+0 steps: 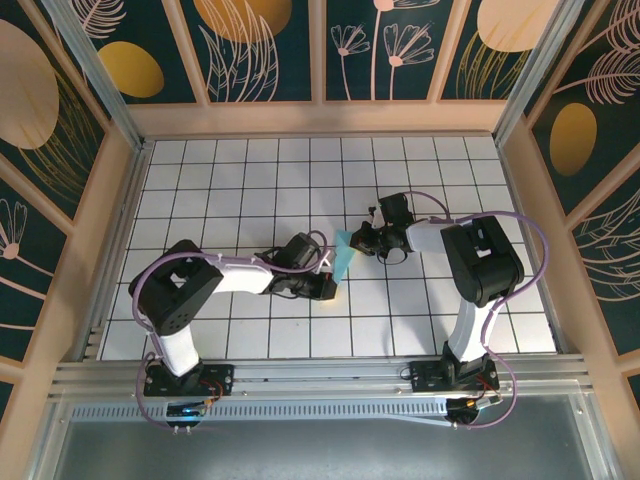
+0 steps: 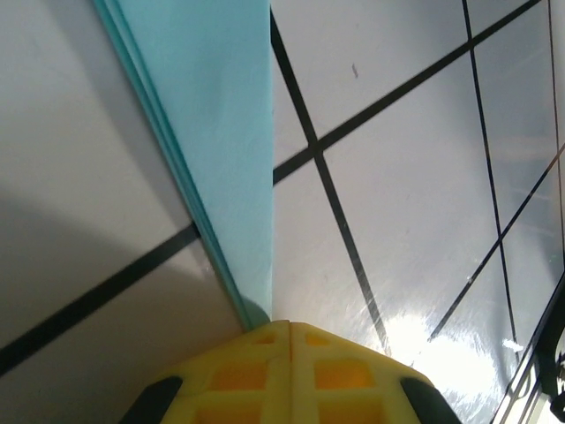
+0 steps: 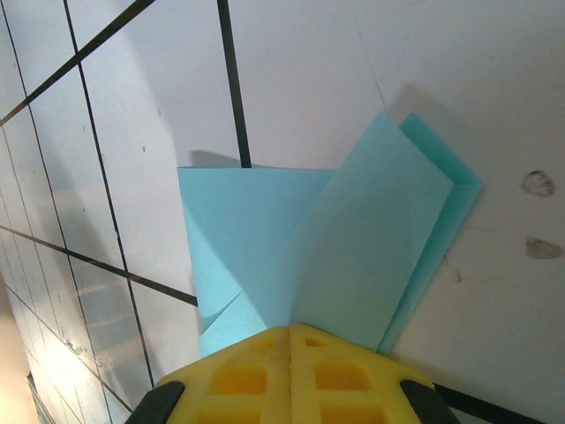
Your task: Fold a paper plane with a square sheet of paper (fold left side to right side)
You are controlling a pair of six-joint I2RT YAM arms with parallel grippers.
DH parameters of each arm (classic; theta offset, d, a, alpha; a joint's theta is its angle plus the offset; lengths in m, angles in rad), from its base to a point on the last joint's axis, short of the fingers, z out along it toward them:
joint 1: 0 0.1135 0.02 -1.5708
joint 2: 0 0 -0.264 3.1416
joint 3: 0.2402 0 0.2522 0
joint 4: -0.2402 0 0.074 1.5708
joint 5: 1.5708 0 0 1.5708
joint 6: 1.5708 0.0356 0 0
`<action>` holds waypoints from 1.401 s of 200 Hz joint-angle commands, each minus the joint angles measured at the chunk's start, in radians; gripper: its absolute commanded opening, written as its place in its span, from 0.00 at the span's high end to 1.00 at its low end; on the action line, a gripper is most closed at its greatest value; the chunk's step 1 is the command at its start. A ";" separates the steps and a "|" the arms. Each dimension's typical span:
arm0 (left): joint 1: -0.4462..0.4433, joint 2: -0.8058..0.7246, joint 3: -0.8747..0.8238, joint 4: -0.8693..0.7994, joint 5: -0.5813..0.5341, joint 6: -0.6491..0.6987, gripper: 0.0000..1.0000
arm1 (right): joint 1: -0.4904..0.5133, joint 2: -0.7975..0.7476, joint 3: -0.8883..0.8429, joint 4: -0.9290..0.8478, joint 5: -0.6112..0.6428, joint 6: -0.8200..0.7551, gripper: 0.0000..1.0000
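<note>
Centrally, paper clamped by left hand, right hand (gridded table beneath)

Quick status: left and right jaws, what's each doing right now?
Left gripper: shut on the teal paper.
Right gripper: shut on the teal paper.

1. We've got the paper in plain light teal-blue, no markings.
2. Our table: white tiles, black grid lines.
3. Left gripper and right gripper: we see yellow fingertips on both.
4. Cables: purple.
5. Walls: dark teal, gold ovals, pale line-drawn leaves.
</note>
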 commanded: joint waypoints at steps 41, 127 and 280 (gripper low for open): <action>-0.013 -0.103 -0.068 -0.059 -0.021 -0.003 1.00 | -0.001 0.030 0.063 -0.129 0.077 -0.037 1.00; -0.013 -0.398 -0.181 0.072 -0.380 -0.088 0.97 | 0.048 -0.147 0.199 -0.357 0.292 -0.077 0.68; -0.012 -0.720 -0.343 0.021 -0.728 -0.101 0.52 | 0.299 0.014 0.339 -0.584 0.658 0.037 0.48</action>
